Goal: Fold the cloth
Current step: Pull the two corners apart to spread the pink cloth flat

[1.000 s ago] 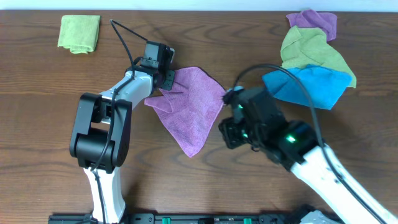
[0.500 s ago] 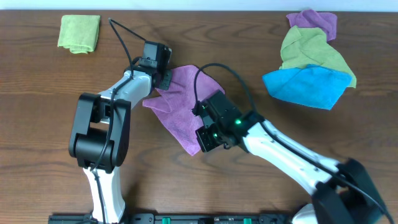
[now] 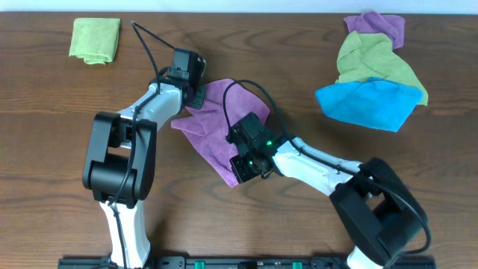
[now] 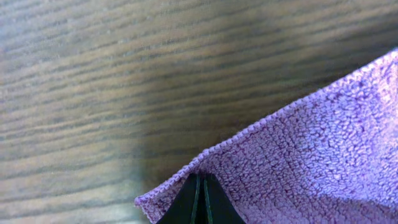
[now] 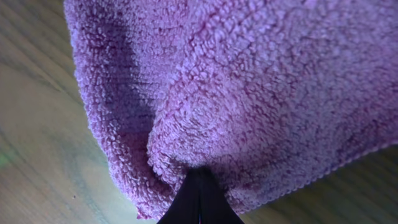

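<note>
A purple cloth point(image 3: 216, 123) lies crumpled on the wooden table in the overhead view. My left gripper point(image 3: 196, 96) is shut on its upper left corner; in the left wrist view the fingers point(image 4: 200, 202) pinch the cloth's hem point(image 4: 298, 155). My right gripper point(image 3: 245, 163) is shut on the cloth's lower right part and covers it from above. In the right wrist view the closed fingers point(image 5: 199, 199) bite into a bunched fold of the cloth point(image 5: 249, 87).
A folded green cloth point(image 3: 95, 39) lies at the back left. A pile of purple point(image 3: 377, 26), green point(image 3: 373, 60) and blue point(image 3: 366, 103) cloths lies at the back right. My right arm's cable arches over the cloth.
My right gripper has moved left from the cloth's right edge across it to its lower part. The left gripper has stayed put.
</note>
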